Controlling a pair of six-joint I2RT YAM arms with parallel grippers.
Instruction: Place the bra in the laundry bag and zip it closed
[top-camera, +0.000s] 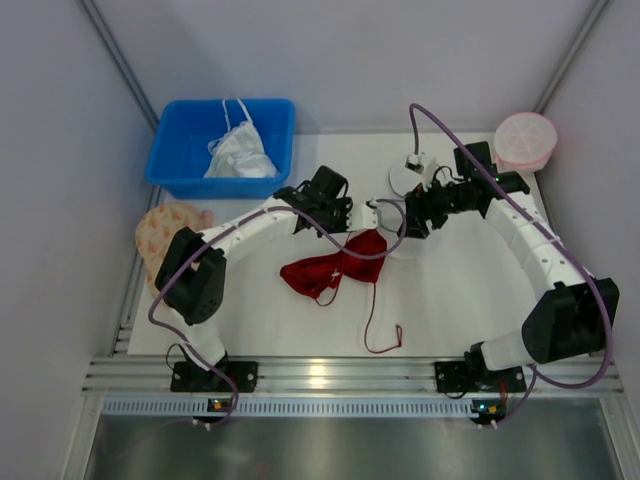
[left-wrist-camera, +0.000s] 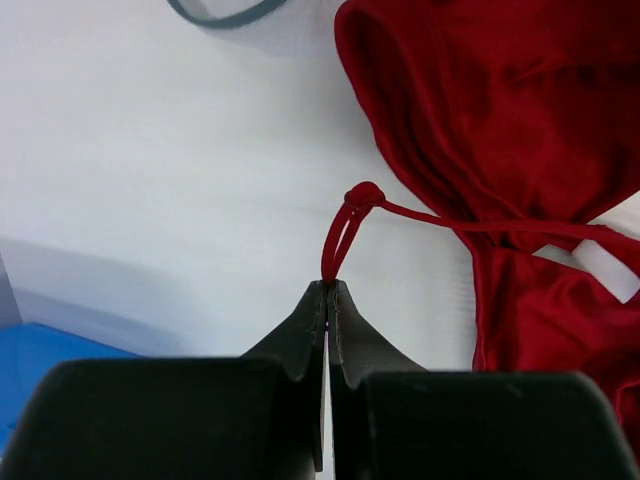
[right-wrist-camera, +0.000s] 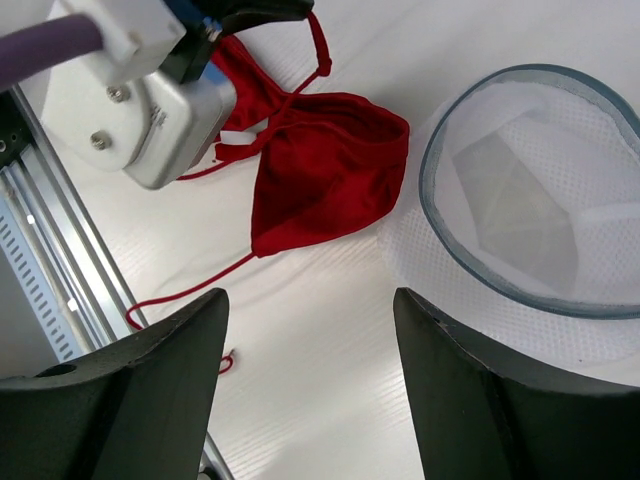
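Note:
The dark-red bra (top-camera: 335, 265) lies crumpled mid-table, and one thin strap (top-camera: 372, 325) trails toward the near edge. My left gripper (top-camera: 373, 211) is shut on a looped red string of the bra (left-wrist-camera: 500, 120), pinched at its tips (left-wrist-camera: 328, 286). The laundry bag (top-camera: 402, 182) lies flat just beyond, partly hidden under my right gripper (top-camera: 412, 222). In the right wrist view the bag's dark rim (right-wrist-camera: 430, 190) stands open with white mesh inside, to the right of a bra cup (right-wrist-camera: 320, 170). My right gripper (right-wrist-camera: 310, 295) hangs open by the bag.
A blue bin (top-camera: 170, 160) at the back left holds a white garment (top-camera: 240, 155). A pink round mesh bag (top-camera: 525, 140) sits at the back right and a beige patterned disc (top-camera: 170, 230) at the left edge. A metal rail (top-camera: 320, 375) runs along the near edge.

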